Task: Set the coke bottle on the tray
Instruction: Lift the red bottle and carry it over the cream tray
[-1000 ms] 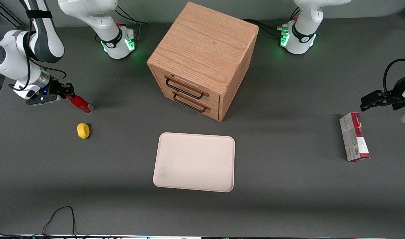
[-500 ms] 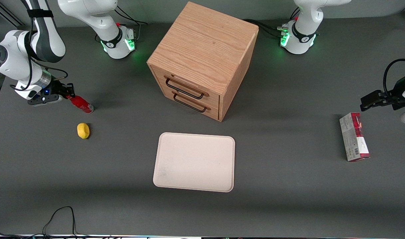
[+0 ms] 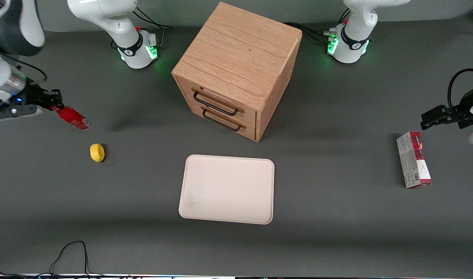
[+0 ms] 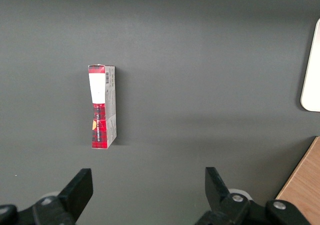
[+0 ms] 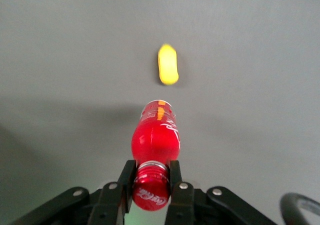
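My right gripper (image 3: 55, 105) is shut on the neck of the coke bottle (image 3: 73, 118), a small slim red bottle, and holds it lifted above the table at the working arm's end. In the right wrist view the fingers (image 5: 126, 179) clamp just under the red cap, and the coke bottle (image 5: 155, 137) points down toward the table. The cream-white tray (image 3: 227, 188) lies flat in front of the cabinet, nearer the front camera and apart from the bottle.
A small yellow lemon-like object (image 3: 97, 152) lies on the table below and near the bottle; it also shows in the right wrist view (image 5: 168, 64). An oak two-drawer cabinet (image 3: 236, 66) stands mid-table. A red-and-grey carton (image 3: 413, 159) lies toward the parked arm's end.
My right gripper has risen and moved outward toward the working arm's end, lifting the coke bottle off the table. Nothing else moved.
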Robot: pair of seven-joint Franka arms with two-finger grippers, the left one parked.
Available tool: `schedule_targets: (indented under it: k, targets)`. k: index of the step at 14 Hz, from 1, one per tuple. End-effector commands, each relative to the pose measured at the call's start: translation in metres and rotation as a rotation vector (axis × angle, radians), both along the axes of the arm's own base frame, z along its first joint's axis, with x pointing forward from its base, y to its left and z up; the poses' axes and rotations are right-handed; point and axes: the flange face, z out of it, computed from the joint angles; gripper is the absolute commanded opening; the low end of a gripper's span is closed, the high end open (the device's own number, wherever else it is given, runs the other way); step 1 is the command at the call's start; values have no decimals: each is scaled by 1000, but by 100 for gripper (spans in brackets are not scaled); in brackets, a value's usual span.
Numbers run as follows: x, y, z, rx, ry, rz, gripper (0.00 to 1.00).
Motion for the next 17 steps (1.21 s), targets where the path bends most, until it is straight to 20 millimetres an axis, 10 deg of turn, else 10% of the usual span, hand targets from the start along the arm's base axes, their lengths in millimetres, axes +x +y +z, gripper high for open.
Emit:
schedule_targets:
  k: [1,4,7,17]
  targets:
    - [60,17,60,4,36,-35,0]
    - [99,33,97,8,66,-43,0]
    - [119,55,89,6,88,-29,0]
    - [226,283,-47,17,67,-320,0]
